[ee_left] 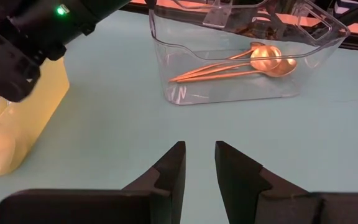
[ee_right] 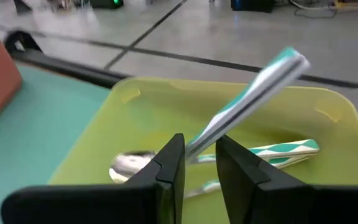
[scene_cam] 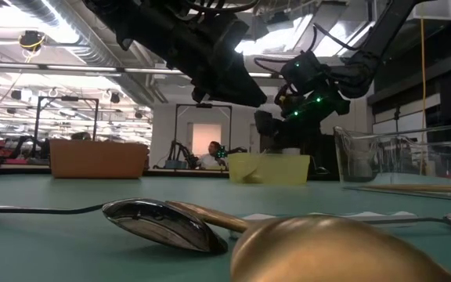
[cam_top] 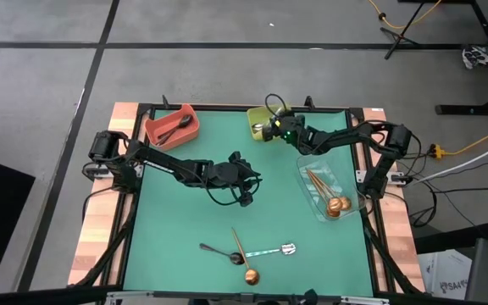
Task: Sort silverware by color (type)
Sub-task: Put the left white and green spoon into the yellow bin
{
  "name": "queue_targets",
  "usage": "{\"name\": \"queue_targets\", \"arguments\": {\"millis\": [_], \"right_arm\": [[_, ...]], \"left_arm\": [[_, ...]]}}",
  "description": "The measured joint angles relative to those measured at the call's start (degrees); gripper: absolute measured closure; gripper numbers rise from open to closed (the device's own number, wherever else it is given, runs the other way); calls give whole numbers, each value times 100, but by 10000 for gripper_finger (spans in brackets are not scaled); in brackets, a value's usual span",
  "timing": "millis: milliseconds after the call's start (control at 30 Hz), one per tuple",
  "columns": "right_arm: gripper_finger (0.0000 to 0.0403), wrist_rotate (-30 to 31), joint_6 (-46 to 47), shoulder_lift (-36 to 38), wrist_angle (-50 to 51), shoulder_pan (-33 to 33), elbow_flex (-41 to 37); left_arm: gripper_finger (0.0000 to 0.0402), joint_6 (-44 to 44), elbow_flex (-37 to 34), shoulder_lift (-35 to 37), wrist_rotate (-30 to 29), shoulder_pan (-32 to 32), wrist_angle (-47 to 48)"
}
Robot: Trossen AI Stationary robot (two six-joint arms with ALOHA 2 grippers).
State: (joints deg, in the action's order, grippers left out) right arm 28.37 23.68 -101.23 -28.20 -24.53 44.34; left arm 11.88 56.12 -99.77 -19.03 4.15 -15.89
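Observation:
My right gripper (cam_top: 271, 129) (ee_right: 200, 149) is over the yellow-green bin (cam_top: 261, 123) at the far edge, shut on a silver spoon (ee_right: 247, 99) with a teal-patterned handle. Another silver spoon (ee_right: 278, 151) lies on the bin's floor. My left gripper (cam_top: 251, 180) (ee_left: 200, 155) hovers over the middle of the table, narrowly open and holding nothing. A black spoon (cam_top: 217, 251), a copper spoon (cam_top: 244, 258) and a silver spoon (cam_top: 274, 251) lie flat on the mat near the near edge. Copper spoons (ee_left: 253, 62) lie in the clear bin (cam_top: 329, 191), and a black spoon (cam_top: 174, 131) lies in the red bin (cam_top: 172, 125). My right gripper pinches the silver spoon's handle (ee_right: 207, 134) between its two fingers, which lie across it. The handle slants up and away from the fingers, with its free end (ee_right: 291, 60) above the yellow-green bin's rim. The part below the fingers is hidden by them.
The green mat (cam_top: 185, 220) lies bare between the left gripper and the three spoons. The three bins stand along the far and right sides. A raised frame (cam_top: 130, 212) edges the mat. In the low view a person (scene_cam: 210, 157) sits far behind the table.

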Motion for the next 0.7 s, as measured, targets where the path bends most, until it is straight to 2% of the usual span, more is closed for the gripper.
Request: {"name": "queue_targets", "arguments": {"millis": [367, 700], "right_arm": [[323, 104, -1430, 0, 381, 4, 0], [322, 112, -2300, 13, 964, 9, 7]], "left_arm": [[321, 0, 0, 0, 0, -1, 1], [321, 1, 0, 0, 0, 0, 3]]}}
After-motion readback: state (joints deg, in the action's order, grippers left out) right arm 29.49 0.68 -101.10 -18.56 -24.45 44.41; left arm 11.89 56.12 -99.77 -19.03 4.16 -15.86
